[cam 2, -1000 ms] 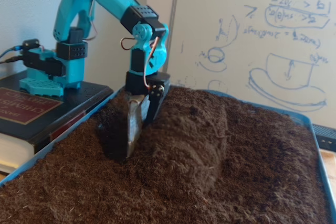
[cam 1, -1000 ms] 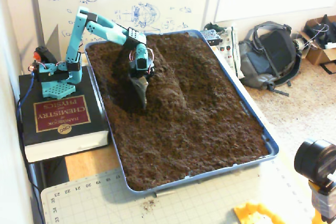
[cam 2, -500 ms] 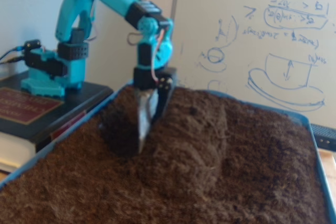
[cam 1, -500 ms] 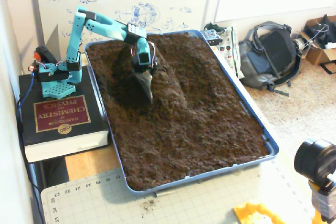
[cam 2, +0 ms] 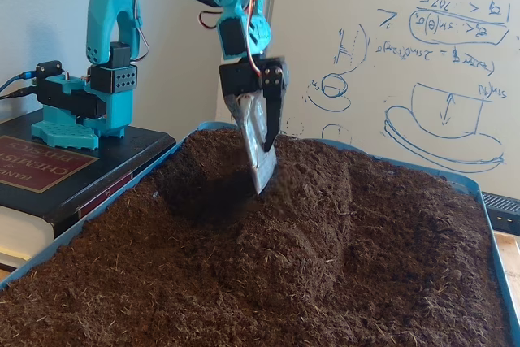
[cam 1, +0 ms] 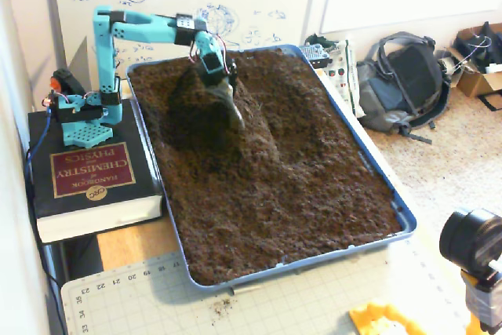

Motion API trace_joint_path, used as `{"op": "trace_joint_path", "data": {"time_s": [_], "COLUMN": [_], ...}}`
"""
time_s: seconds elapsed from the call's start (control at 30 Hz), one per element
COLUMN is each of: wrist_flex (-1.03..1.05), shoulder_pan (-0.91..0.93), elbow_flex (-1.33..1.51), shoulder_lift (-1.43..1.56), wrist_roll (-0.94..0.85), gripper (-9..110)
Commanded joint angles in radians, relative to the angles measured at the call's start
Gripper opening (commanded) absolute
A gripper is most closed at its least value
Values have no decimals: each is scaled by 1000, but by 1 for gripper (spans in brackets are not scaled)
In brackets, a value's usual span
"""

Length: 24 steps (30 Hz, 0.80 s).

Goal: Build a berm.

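**Tool raised above the soil beside the berm**

Tool (cam 2: 262, 170) hangs clear of the soil in the low fixed view, its pale, dirt-smeared blade pointing down with the tip just above the surface; the blade and the dark finger beside it lie close together with only a narrow gap, and nothing is held between them. From the high fixed view the tool (cam 1: 234, 115) sits over the far left part of the blue tray (cam 1: 375, 179), next to a scooped hollow (cam 2: 207, 193) in the soil.

Just right of the tool in that high view, the berm (cam 1: 263, 127) runs as a low raised ridge of dark crumbly soil from the tray's far edge toward its middle. In the low view the berm (cam 2: 325, 201) rises just right of the blade and runs forward toward the camera, with sloping sides.

The turquoise arm (cam 1: 145, 27) reaches over the tray from its base, which stands on a thick chemistry handbook (cam 1: 90, 174) at the tray's left side. A whiteboard (cam 2: 406, 71) with blue sketches stands behind the tray, and a backpack (cam 1: 404, 84) lies on the floor to the tray's right.
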Motion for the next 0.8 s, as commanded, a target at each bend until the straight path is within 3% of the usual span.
{"op": "trace_joint_path", "data": {"time_s": [0.0,0.17,0.43,0.77], "wrist_flex": [-14,3,5,3], "shoulder_pan": [-21,-49,-127,-210], "elbow_flex": [-118,-64,299,479], "shoulder_lift": [183,250,258,255], "wrist_roll": [14,14,26,239], "gripper": [1,1,0,0]}}
